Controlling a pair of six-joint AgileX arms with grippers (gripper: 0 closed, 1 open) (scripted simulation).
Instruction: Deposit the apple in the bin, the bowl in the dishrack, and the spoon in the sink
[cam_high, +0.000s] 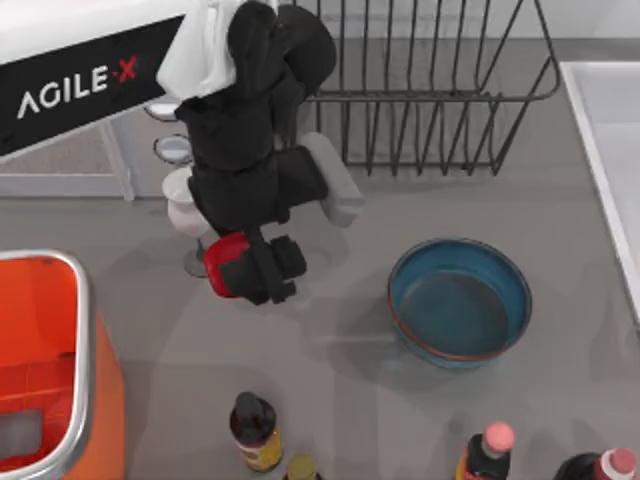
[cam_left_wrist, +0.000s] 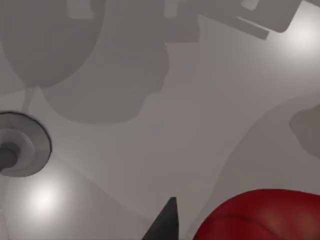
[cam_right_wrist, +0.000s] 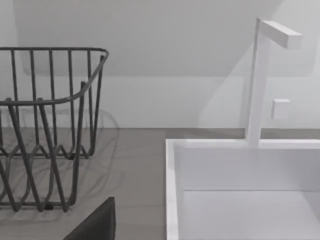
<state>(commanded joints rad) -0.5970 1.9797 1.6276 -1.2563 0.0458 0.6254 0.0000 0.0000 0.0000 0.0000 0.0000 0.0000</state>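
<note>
Red and glossy, the apple (cam_high: 225, 262) sits pinched between the black fingers of my left gripper (cam_high: 243, 270), which is clamped on it above the grey table (cam_high: 330, 400), left of centre in the top view. The left wrist view catches the same fruit (cam_left_wrist: 260, 215) close up beside one dark fingertip (cam_left_wrist: 167, 222), with the round foot of a white goblet (cam_left_wrist: 20, 145) on the tabletop beyond. That goblet (cam_high: 185, 215) stands just beside the gripper, partly under the arm.

Further out to the left is the bin (cam_high: 80, 330), orange with a silver rim, at the table's lower left corner (the apple is near it but not over its opening). To the right of the gripper rests the bowl (cam_high: 460, 305), teal with a reddish-brown rim, upright on the table and well apart from the claw. Behind it stands the dishrack (cam_high: 430, 90), and at the far right edge the sink (cam_high: 605, 150). Dark bottles (cam_high: 255, 430) line the near edge.

The right wrist view looks across the dishrack (cam_right_wrist: 50, 125) and the sink (cam_right_wrist: 172, 190) with its white tap (cam_right_wrist: 257, 80); whether the right gripper's fingers are apart or together I cannot tell.
</note>
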